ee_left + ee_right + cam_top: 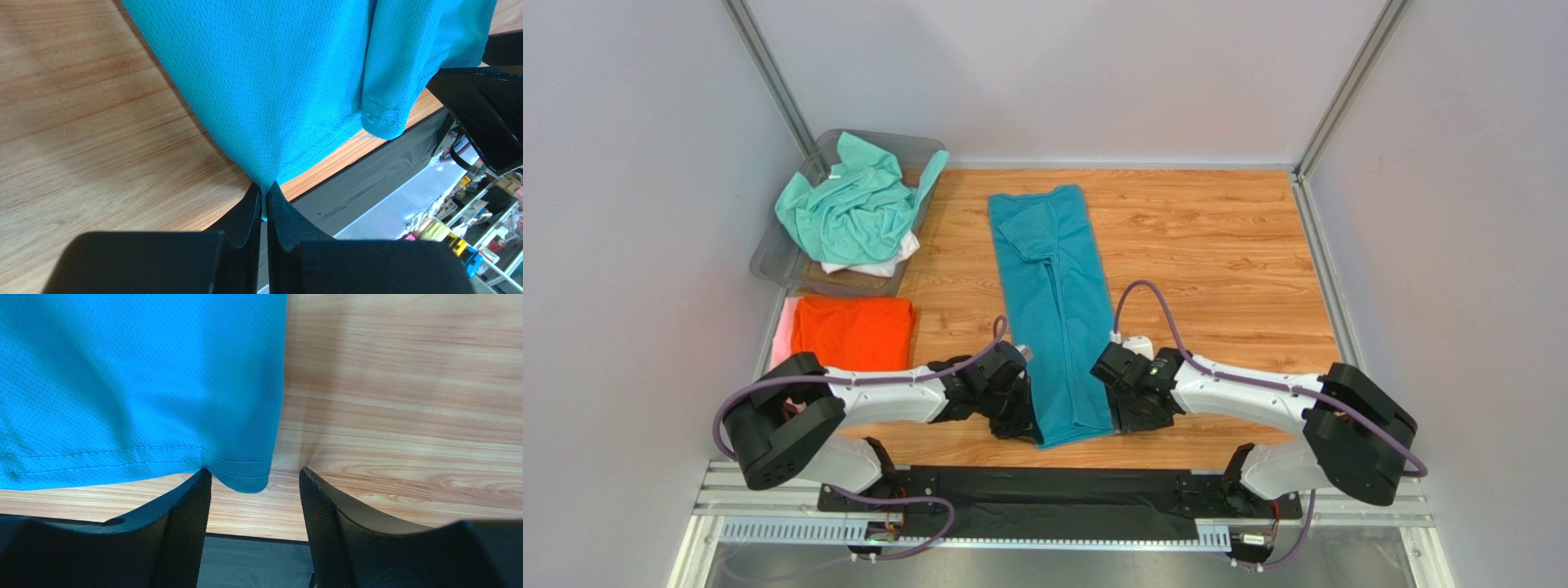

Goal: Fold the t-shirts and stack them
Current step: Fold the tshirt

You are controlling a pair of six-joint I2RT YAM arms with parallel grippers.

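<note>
A teal-blue t-shirt (1057, 306) lies folded into a long narrow strip down the middle of the wooden table (1222, 263). My left gripper (1020, 417) sits at its near left corner, shut on the teal cloth (276, 92), which is pinched between the fingertips (253, 202). My right gripper (1120, 410) is at the near right corner, jaws apart, with the hem corner (245, 474) lying between the fingers (190, 502) but not clamped. An orange t-shirt (854, 331) lies folded at the left over a pale pink one (783, 328). A mint-green t-shirt (854, 202) lies crumpled on a white one (885, 260).
A clear grey plastic bin (787, 251) at the back left holds the mint-green and white shirts. The table's near edge and a black base plate (1063, 502) lie just on the near side of both grippers. White walls enclose the table.
</note>
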